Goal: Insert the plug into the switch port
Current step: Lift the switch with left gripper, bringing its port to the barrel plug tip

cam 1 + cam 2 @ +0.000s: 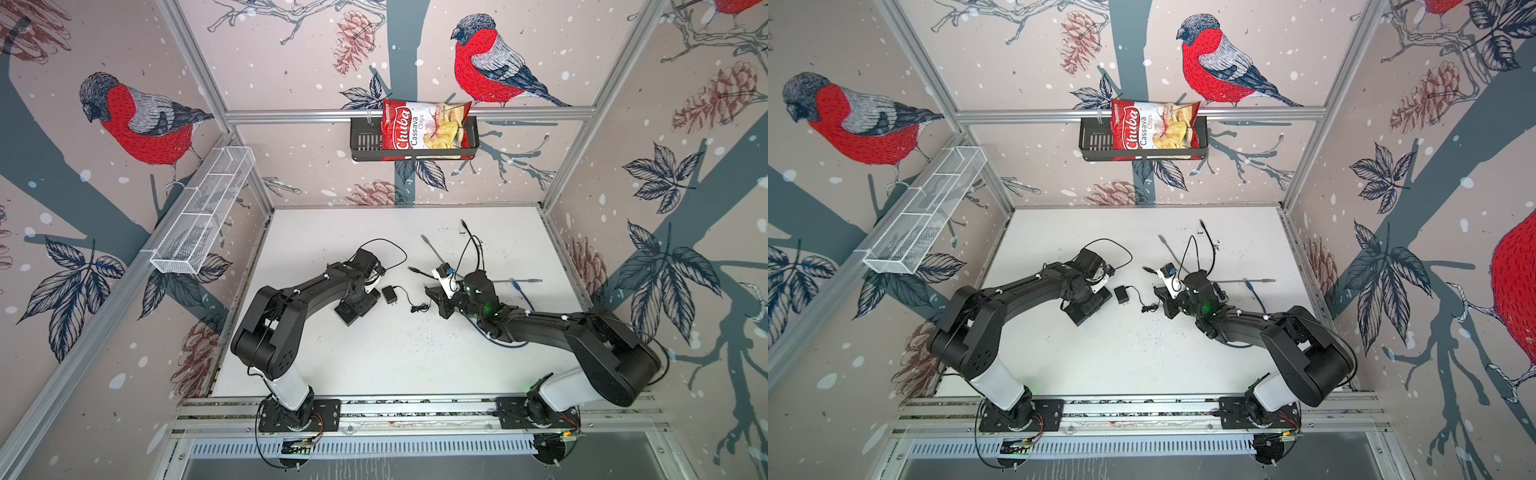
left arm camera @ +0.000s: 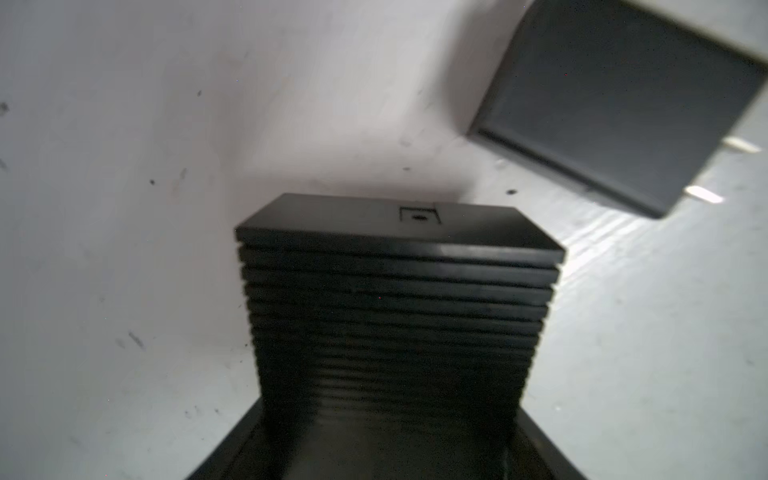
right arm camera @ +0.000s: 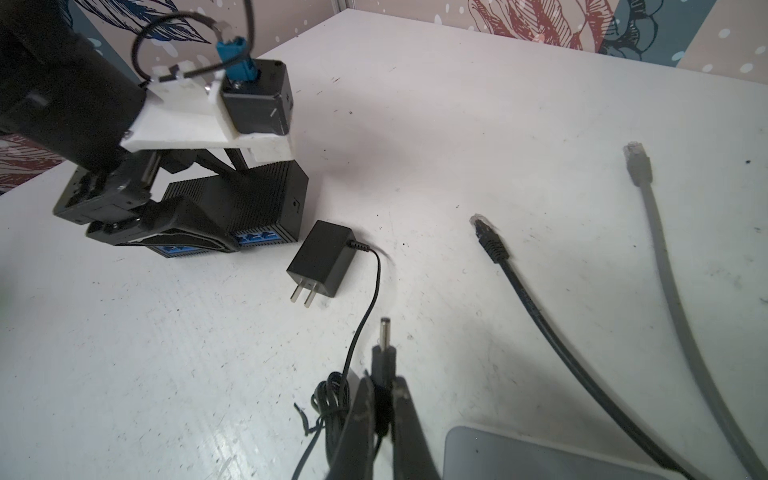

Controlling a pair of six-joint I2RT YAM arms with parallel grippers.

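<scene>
- Left of centre in both top views, the left gripper (image 1: 358, 304) stands over the switch (image 1: 347, 318), which lies flat on the table (image 1: 374, 365). At the left of the right wrist view, one finger (image 3: 187, 226) presses flat on the side with the blue sockets. The second finger is hidden behind the box. I judge the gripper to be clamped on the switch, to steady it.
- In the left wrist view the ribbed switch fills the lower middle. Its end face has a small hole in a square mark, which I take for the port (image 2: 419, 216).
- Just to the right of that end in the right wrist view lies the adapter (image 3: 322, 259), with its prongs toward the lower edge. Its thin cord (image 3: 372, 299) runs down the frame to a small coil.
- At the lower middle of the same view, the right gripper (image 3: 383, 395) is pinched tight on the plug (image 3: 384, 353). The metal tip sticks out free and is well apart from the switch.
- The step in hand, as I judge it: both parts are held, but the plug is not yet brought to the port.
- The next move calls for carrying the plug toward the upper left, past the adapter. The pin must be in line with the hole and then be pushed in straight and slowly. The cord may drag the adapter.
- At the right of the frame lie a black cable (image 3: 490, 241) and a grey cable (image 3: 638, 166), both unused. They should stay untouched.
</scene>
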